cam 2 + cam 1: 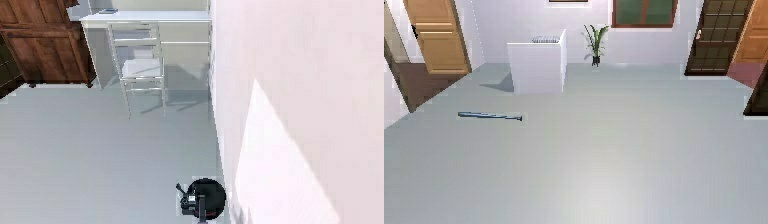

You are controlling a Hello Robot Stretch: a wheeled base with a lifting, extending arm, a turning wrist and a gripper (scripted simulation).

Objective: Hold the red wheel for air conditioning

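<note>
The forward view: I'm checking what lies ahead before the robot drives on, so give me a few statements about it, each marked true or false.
1. A long thin dark blue rod lies on the grey floor. True.
2. The light wooden door stands at the forward view's right. False: it is at the left, and a dark door is at the right.
3. The green potted plant stands by the far wall, right of the white box-shaped cabinet. True.
4. The rod leans against the white cabinet. False: it lies flat on the floor, apart from the cabinet and lower in the picture.
</note>
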